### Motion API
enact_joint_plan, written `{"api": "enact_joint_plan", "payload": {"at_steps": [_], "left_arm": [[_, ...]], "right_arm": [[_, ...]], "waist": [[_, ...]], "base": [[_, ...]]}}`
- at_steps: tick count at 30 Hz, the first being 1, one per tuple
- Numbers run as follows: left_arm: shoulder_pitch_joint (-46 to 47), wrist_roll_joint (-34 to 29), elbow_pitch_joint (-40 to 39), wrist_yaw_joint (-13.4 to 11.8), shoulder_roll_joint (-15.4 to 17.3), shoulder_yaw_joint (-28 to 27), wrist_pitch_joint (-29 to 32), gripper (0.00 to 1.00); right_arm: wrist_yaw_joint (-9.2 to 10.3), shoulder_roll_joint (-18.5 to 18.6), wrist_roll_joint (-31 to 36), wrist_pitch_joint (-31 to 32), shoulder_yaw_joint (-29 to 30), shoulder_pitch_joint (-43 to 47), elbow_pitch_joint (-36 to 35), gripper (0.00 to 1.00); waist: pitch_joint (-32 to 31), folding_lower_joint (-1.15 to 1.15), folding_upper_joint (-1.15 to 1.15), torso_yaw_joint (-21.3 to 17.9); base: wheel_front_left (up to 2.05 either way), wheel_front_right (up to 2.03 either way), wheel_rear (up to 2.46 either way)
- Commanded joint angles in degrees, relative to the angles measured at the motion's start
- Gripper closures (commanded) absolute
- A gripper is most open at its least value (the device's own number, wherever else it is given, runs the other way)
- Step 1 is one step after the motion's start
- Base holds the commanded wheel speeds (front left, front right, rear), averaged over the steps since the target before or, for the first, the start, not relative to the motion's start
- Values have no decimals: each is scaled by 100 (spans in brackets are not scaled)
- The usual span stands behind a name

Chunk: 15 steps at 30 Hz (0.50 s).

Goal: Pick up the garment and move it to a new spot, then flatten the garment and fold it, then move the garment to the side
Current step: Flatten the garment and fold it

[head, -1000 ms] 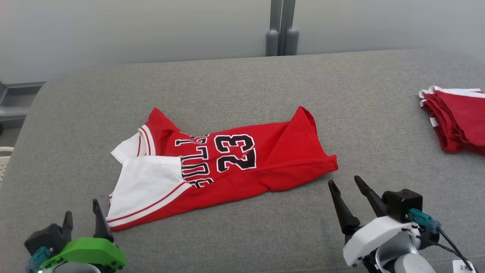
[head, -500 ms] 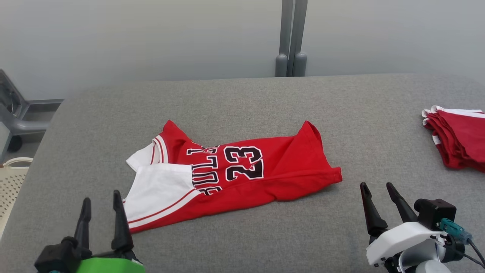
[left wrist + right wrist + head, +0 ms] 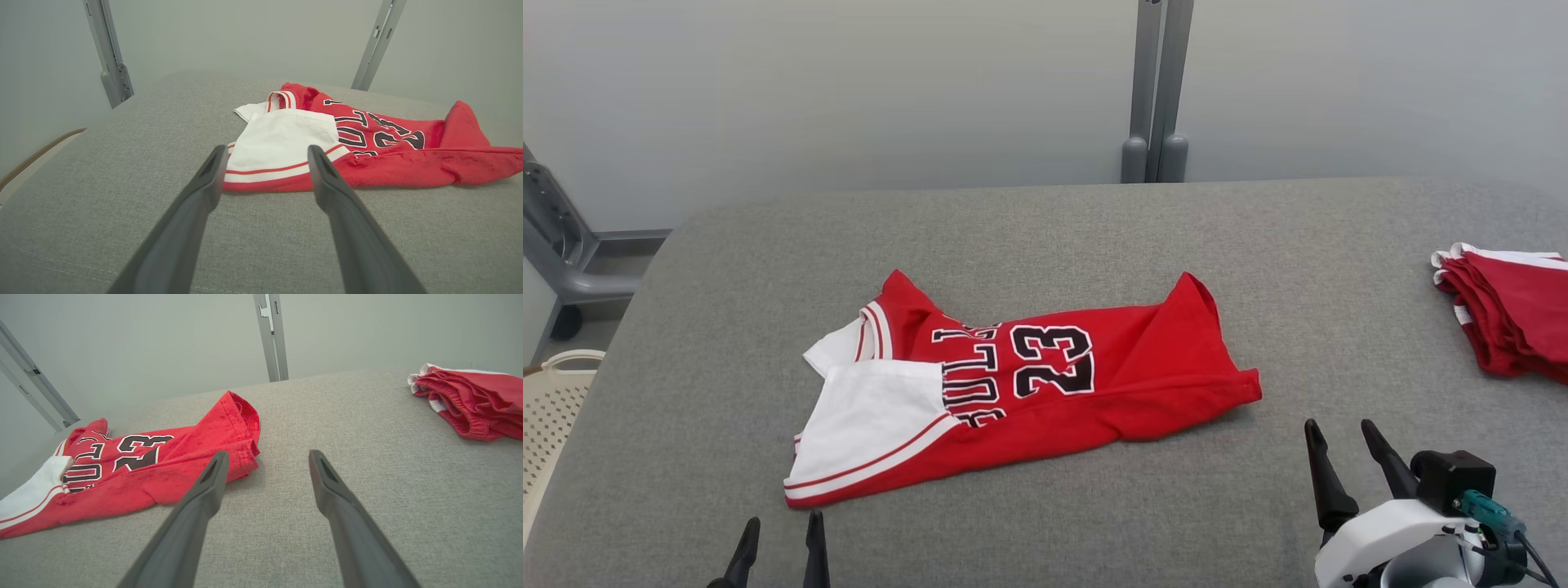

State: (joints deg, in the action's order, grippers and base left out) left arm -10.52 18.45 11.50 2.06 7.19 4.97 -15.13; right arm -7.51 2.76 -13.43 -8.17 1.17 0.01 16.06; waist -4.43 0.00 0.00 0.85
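grey table [image 3: 1045,237] with garment [image 3: 1045,384], basket [image 3: 551,408] alongside

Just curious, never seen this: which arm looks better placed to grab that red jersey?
Left, probably: the white-trimmed end of the jersey lies straight ahead of the open left gripper; the right gripper points beside the hem.

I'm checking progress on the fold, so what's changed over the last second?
The head camera tilted up, so the whole picture slid down. Relative to the red 23 jersey, the left gripper drew back toward the robot and the right gripper shifted right, away from the hem corner. Nothing gripped or released. Both stay open; jersey and stack of folded red garments unmoved.
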Motion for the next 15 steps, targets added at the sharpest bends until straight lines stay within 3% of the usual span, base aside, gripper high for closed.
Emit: {"api": "enact_joint_plan", "payload": {"at_steps": [1,15], "left_arm": [[0,-29,74,-39,40,-34,-4,0],[450,-56,478,-125,106,-130,-4,0]], "right_arm": [[5,14,64,-38,-14,72,27,0],[5,13,188,39,-247,-24,156,0]], "waist": [[7,0,0,0],[119,0,0,-74]], "base": [[0,0,0],[0,0,0]]}}
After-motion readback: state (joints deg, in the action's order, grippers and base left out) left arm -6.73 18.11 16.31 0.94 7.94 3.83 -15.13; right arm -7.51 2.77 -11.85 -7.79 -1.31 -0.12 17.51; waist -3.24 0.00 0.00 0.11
